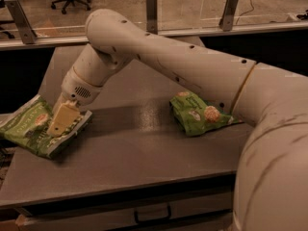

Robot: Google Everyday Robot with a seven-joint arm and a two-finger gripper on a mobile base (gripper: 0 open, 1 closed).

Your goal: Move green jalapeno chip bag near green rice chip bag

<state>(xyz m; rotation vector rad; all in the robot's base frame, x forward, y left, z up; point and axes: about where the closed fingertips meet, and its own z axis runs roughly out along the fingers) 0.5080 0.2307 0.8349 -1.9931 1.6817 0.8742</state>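
Your gripper [61,121] sat right on the jalapeno chip bag [28,133], though I couldn't tell its grip; the rice chip bag [197,114] lay well off to its right.

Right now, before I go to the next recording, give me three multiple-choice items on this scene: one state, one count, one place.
1. The green jalapeno chip bag and the green rice chip bag lie: A. stacked B. apart C. touching
2. Chip bags on the table: A. one B. two C. four
3. The hand is: A. at the green jalapeno chip bag B. at the green rice chip bag C. past the table's right edge

Answers:
1 B, bare grey table shows between them.
2 B, only these two bags show.
3 A, the hand is over that bag at the table's left side.
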